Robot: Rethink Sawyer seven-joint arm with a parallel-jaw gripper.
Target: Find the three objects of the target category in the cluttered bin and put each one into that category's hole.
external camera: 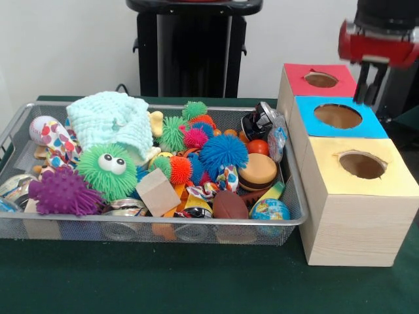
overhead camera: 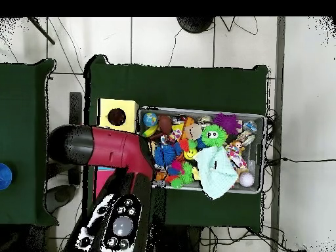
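The wire mesh bin [external camera: 163, 224] is full of toys; it also shows in the overhead view [overhead camera: 262, 154]. One white cloth piece with coloured dots and hearts [external camera: 51, 135] lies at the bin's left end. A second [external camera: 228, 176] peeks out beside the blue pom-pom, and a third patterned scrap [external camera: 203, 191] lies half buried near the front. The hole [external camera: 362, 165] in the yellow-topped box is the nearest of the three, and shows from overhead too [overhead camera: 117, 117]. My gripper [external camera: 370, 85] hangs open and empty above the red and blue boxes, right of the bin.
A mint-green knitted cloth [external camera: 111, 118] covers the bin's back left. A green pom-pom with eyes [external camera: 108, 169], a purple one [external camera: 63, 191], a wooden block [external camera: 157, 191] and a burger toy [external camera: 257, 171] crowd the bin. The red-topped [external camera: 319, 79] and blue-topped [external camera: 337, 116] boxes stand behind the yellow one.
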